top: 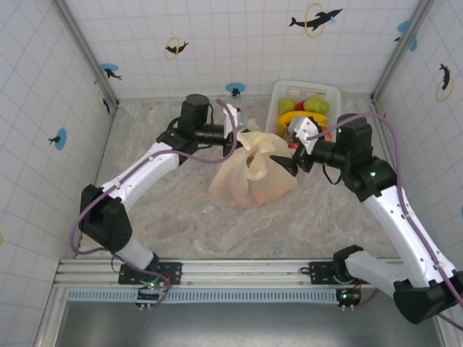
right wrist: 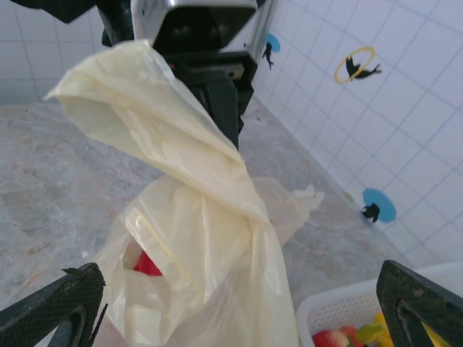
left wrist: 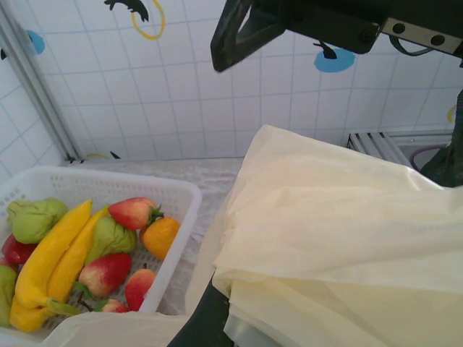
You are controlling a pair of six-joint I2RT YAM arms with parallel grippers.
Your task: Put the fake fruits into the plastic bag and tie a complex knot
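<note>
This is a robot laboratory test cell, not a home or a shop. Two white robot arms, the left arm (top: 137,177) and the right arm (top: 396,210), are bolted to an aluminium rail (top: 239,271) at the near edge of a table (top: 181,213) with a marble-pattern top, and purple cables (top: 72,231) run along them. The table is closed on three sides by white grid-pattern walls (top: 217,65) held by metal corner posts (top: 87,50) and marked with dolphin stickers (top: 315,18). The fake fruits (top: 307,108) in a white basket (top: 277,101) are glossy plastic props, not real food.
</note>
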